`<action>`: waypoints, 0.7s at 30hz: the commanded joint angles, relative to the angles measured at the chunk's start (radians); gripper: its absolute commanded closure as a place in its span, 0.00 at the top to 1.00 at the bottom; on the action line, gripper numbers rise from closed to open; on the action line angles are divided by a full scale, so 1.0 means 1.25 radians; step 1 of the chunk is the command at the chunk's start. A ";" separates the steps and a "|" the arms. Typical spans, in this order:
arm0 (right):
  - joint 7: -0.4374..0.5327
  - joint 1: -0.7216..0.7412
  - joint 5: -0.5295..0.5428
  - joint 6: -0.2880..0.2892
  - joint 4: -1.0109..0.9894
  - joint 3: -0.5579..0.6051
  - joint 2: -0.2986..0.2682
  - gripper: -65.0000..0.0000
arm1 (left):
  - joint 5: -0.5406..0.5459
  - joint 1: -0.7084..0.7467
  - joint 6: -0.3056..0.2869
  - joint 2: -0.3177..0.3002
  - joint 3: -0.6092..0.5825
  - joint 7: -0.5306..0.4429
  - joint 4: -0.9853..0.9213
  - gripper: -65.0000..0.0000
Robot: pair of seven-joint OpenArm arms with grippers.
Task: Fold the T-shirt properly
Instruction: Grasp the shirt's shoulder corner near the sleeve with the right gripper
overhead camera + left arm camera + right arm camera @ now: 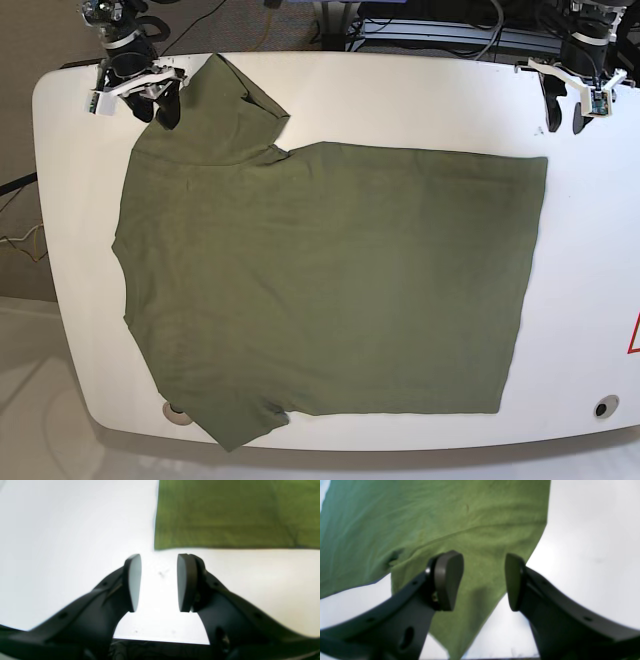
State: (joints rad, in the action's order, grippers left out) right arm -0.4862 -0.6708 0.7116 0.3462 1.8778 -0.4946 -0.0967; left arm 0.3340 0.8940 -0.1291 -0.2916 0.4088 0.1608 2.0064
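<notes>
Shirt flat, both arms ready to grab

The shirt (330,280) lies spread flat over the middle of the table (60,200). The right gripper (483,580) hangs spread wide over the far sleeve. The left gripper (158,582), also spread, waits off the hem's far corner, holding nothing.

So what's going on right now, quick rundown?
Left gripper open over bare table, off the shirt's corner. Right gripper open over a sleeve. Shirt flat, unfolded. Nothing in the way.
</notes>
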 commanded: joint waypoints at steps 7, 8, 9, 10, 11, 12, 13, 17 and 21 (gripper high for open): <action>-0.078 -0.015 0.207 0.044 -0.032 -0.002 -0.019 0.47 | 0.039 0.014 -0.078 0.014 0.009 -0.042 0.008 0.38; -0.083 -0.014 0.217 0.044 -0.038 -0.001 -0.021 0.47 | 0.040 0.014 -0.079 0.016 0.009 -0.044 0.008 0.38; -0.088 -0.010 0.221 0.043 -0.045 0.000 -0.023 0.48 | 0.040 0.015 -0.081 0.019 0.010 -0.046 0.008 0.38; -0.093 -0.007 0.226 0.043 -0.053 0.001 -0.026 0.48 | 0.040 0.015 -0.082 0.022 0.010 -0.049 0.008 0.38; -0.097 -0.002 0.228 0.042 -0.062 0.002 -0.029 0.48 | 0.041 0.014 -0.083 0.026 0.010 -0.049 0.009 0.38; -0.101 0.003 0.229 0.040 -0.072 0.003 -0.031 0.49 | 0.042 0.014 -0.084 0.030 0.011 -0.050 0.009 0.38; -0.110 0.013 0.236 0.038 -0.080 0.006 -0.039 0.49 | 0.046 0.014 -0.086 0.036 0.011 -0.051 0.013 0.38; -0.127 0.042 0.237 0.033 -0.120 0.012 -0.056 0.50 | 0.051 0.015 -0.087 0.048 0.012 -0.054 0.017 0.38; -0.135 0.063 0.229 0.037 -0.158 0.014 -0.062 0.49 | 0.050 0.013 -0.085 0.048 0.010 -0.056 0.017 0.38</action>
State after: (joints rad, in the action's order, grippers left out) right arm -0.6609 -0.5949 0.9913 0.3748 1.6894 -0.4732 -0.1619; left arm 0.3874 0.9009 -0.2398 -0.2211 0.4164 0.1249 2.0075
